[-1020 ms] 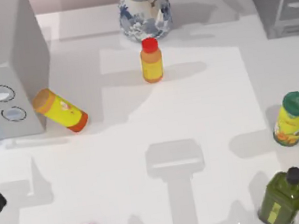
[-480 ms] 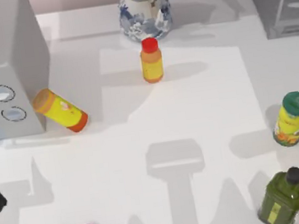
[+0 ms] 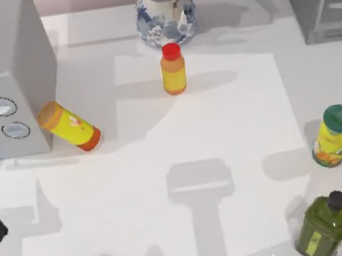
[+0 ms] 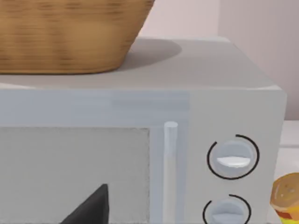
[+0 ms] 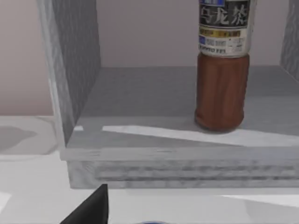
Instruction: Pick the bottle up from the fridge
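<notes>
reddish-brown plastic bottle with printed label (image 5: 220, 84) stands upright on floor of dark grey box-shaped fridge (image 5: 74, 70), toward its open front, so reachable head-on; right gripper faces fridge opening, left gripper faces pale grey two-dial box (image 4: 233, 158); cannot tell either pincer's state

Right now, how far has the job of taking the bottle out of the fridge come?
Nothing looks done yet: the bottle stands upright on the floor of the fridge, with nothing touching it. In hand: the right wrist view faces the fridge's open front, which suggests an approach. Left: reach in, grip the bottle and lift it out. The left wrist view faces the pale grey box.
</notes>
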Available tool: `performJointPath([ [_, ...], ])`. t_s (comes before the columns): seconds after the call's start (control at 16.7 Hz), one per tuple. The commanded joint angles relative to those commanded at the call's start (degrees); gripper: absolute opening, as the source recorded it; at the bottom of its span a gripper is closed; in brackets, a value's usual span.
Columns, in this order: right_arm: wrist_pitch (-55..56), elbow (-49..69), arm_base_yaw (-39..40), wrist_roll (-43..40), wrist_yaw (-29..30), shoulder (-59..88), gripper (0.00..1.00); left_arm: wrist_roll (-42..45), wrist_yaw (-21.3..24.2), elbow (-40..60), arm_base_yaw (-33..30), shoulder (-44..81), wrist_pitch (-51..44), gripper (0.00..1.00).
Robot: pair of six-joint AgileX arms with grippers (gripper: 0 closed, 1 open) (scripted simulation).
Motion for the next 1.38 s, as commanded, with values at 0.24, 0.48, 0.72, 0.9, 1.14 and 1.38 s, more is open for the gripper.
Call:
performJointPath([
  [0.24, 14.6, 1.8, -4.9, 0.1, -4.6, 15.6, 1.00, 0.0, 0.0, 0.0, 0.0, 0.0, 0.0, 1.00],
  [0.48, 23.6, 3.2, -7.7, 0.1, -7.3, 24.4, 1.00, 0.0, 0.0, 0.0, 0.0, 0.0, 0.0, 1.00],
  [0.72, 24.9, 3.5, -8.1, 0.1, -7.7, 25.7, 1.00, 0.0, 0.0, 0.0, 0.0, 0.0, 0.0, 1.00],
  [0.9, 24.7, 3.4, -7.8, 0.1, -7.6, 25.7, 1.00, 0.0, 0.0, 0.0, 0.0, 0.0, 0.0, 1.00],
  [1.14, 20.9, 9.7, -5.9, -0.2, -5.6, 29.0, 1.00, 0.0, 0.0, 0.0, 0.0, 0.0, 0.0, 1.00],
  [1.38, 12.3, 25.2, -1.9, -0.4, -1.3, 35.3, 1.00, 0.0, 0.0, 0.0, 0.0, 0.0, 0.0, 1.00],
])
